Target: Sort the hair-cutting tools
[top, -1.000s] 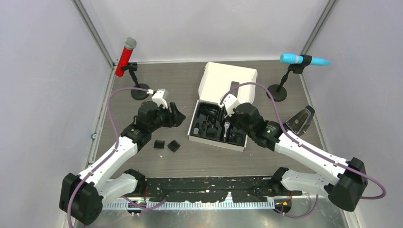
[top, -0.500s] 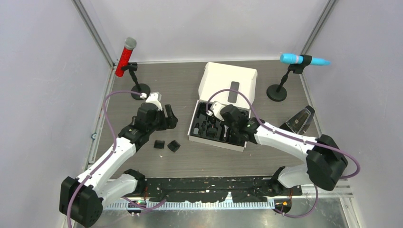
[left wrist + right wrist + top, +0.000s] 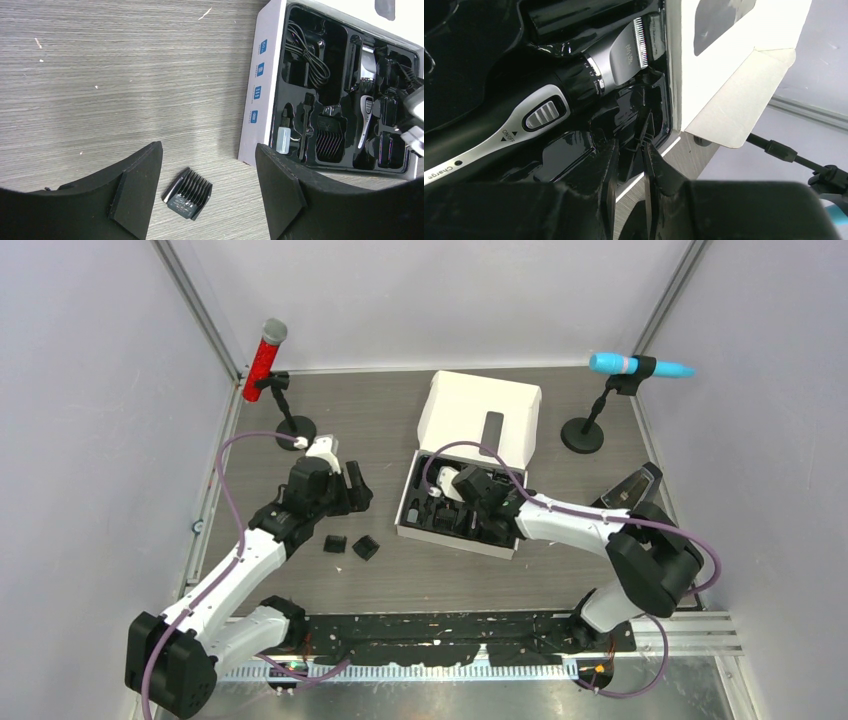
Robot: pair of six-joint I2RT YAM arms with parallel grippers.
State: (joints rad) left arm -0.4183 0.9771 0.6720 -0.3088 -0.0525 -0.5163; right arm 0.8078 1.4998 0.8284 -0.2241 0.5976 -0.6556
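Two black comb attachments lie on the table left of the white box. My left gripper hangs open above and behind them. In the left wrist view one comb lies between the spread fingers, untouched by my left gripper. The black-and-silver clipper lies in the box's black tray. It also shows in the left wrist view. My right gripper is down in the tray. In its wrist view the right gripper is closed on a thin black comb attachment beside the clipper.
The box lid stands open at the back. A red microphone stands at the back left and a blue one at the back right. A dark wedge-shaped object sits right of the box. More parts and a cable fill the tray.
The right arm has swung left and lowered its gripper into the tray. The left gripper has drawn back slightly to the left.
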